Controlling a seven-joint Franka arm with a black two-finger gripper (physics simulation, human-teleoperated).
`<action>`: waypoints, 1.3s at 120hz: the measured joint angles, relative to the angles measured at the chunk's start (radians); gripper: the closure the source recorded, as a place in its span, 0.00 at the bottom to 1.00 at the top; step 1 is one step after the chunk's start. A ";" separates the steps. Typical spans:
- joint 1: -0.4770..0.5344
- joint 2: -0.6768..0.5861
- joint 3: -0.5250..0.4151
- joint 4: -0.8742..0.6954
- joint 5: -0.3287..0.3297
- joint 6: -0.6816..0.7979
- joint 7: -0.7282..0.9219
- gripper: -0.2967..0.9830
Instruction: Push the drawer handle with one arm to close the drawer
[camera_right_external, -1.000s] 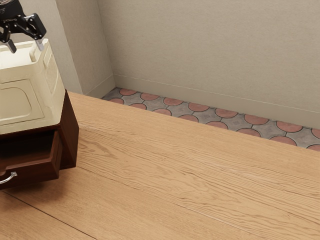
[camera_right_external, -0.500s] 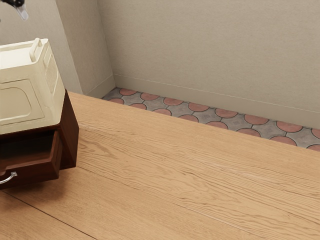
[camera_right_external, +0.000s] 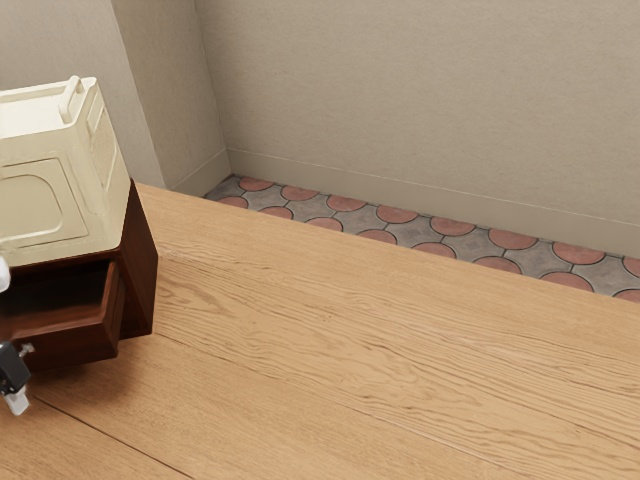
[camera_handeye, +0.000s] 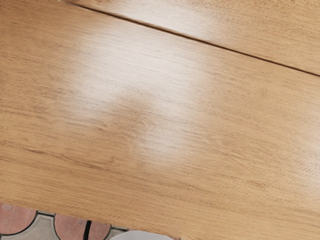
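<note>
Down from above the cream box (camera_right_external: 35, 205), your claw (camera_right_external: 14, 372) has moved to just before the drawer (camera_right_external: 75, 345); box & drawer haven't shifted. You've 1 drawer, still open, behind the claw, w/ 1 handle (camera_right_external: 27, 349); the claw blocks your view of most of the handle, so you can't tell re: contact. Can't tell if your claw's wide or narrow, either. Beyond it you've 1 dk brown cabinet (camera_right_external: 143, 270) w/ the 1 box on top, higher than the claw. Table (camera_right_external: 350, 310) spreads around; tiled floor (camera_right_external: 450, 240) & wall (camera_right_external: 420, 90) are well apart from the claw, past the table edge.
</note>
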 joint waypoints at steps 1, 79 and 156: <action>0.002 0.003 0.007 -0.002 0.007 0.007 0.003 0.25; 0.113 0.349 0.187 -0.012 0.139 0.451 0.084 0.25; 0.098 0.463 0.239 0.032 0.147 0.501 -0.118 0.83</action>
